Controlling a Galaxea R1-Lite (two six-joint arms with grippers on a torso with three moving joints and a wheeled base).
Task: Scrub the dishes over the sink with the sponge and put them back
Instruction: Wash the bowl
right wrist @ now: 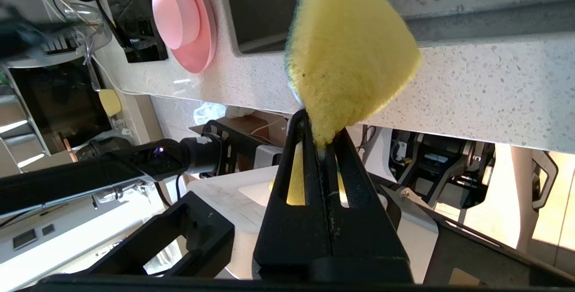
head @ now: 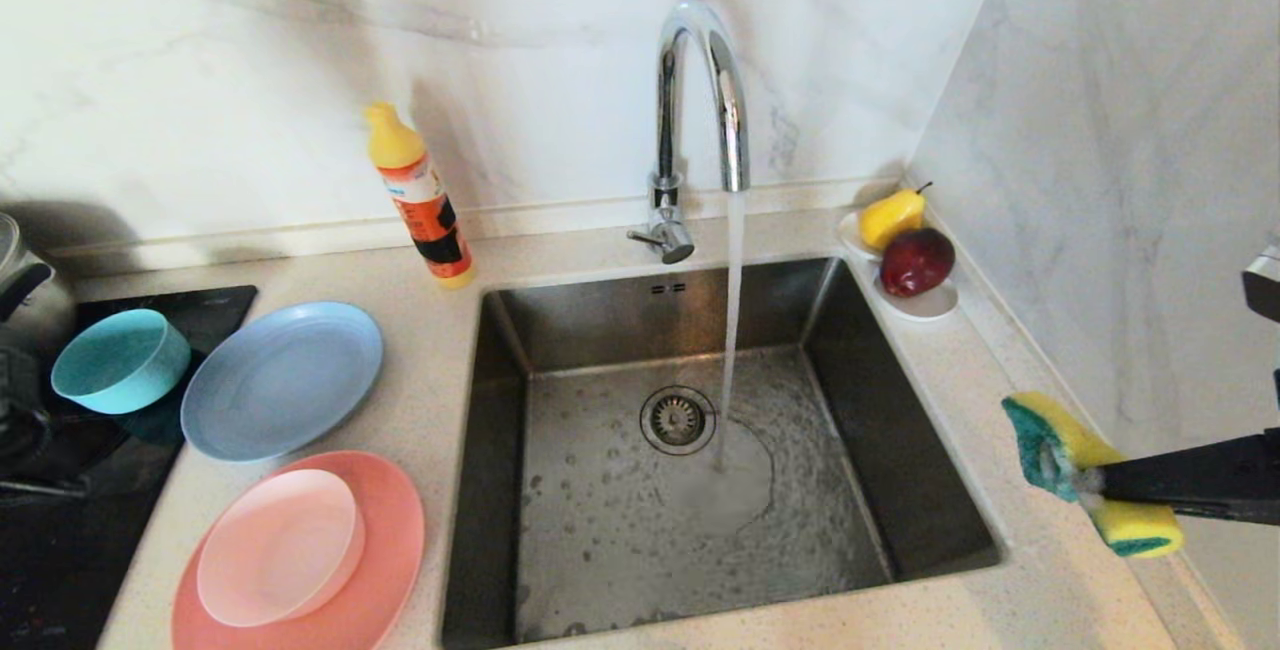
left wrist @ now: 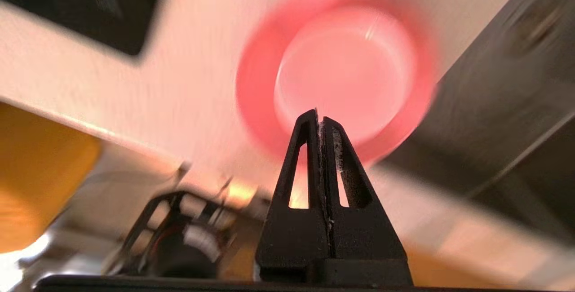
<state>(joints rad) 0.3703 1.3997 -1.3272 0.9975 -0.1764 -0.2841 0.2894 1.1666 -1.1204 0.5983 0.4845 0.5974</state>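
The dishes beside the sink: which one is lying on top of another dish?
The smaller pale pink plastic bowl. It rests inside the large salmon-pink plate, while the round grey-blue plate and the teal bowl each lie alone.

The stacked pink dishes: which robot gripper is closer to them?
Left. The left gripper, empty, hangs near the pink dishes; the right gripper holds the sponge across the sink.

The head camera looks steeply down on the sink (head: 700,430) from close above. Both wrist cameras peer along their fingers; all three views share the salmon-pink plate (head: 390,570) at the head view's lower left.
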